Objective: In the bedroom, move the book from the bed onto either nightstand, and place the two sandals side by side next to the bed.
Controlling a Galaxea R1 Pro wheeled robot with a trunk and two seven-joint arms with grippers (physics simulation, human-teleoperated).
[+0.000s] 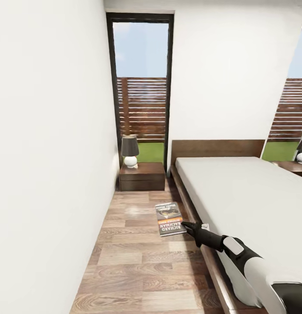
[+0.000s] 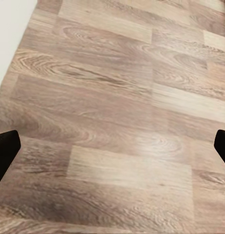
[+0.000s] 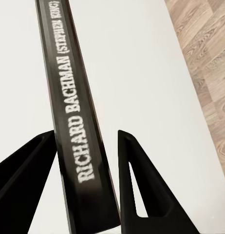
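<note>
Thin dark paperback book (image 1: 169,219), spine lettered "RICHARD BACHMAN", pinched between the black right gripper (image 1: 188,226) fingers (image 3: 137,185), beside the grey-mattressed wooden bed (image 1: 255,196). Left gripper (image 2: 112,146): fingers spread wide, empty.

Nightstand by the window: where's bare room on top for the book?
On the dark wooden nightstand, the black-shaded lamp crowds the wall-side back corner. The glossy top is bare from the lamp across to the bed-side edge and along the front. The right gripper grips the dark Bachman paperback.

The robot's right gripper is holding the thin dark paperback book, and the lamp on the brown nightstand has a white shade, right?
Not quite. The lamp's shade is black; only its round base is white, as the head view shows. The right gripper does hold the thin dark paperback book, and the brown nightstand is right.
</note>
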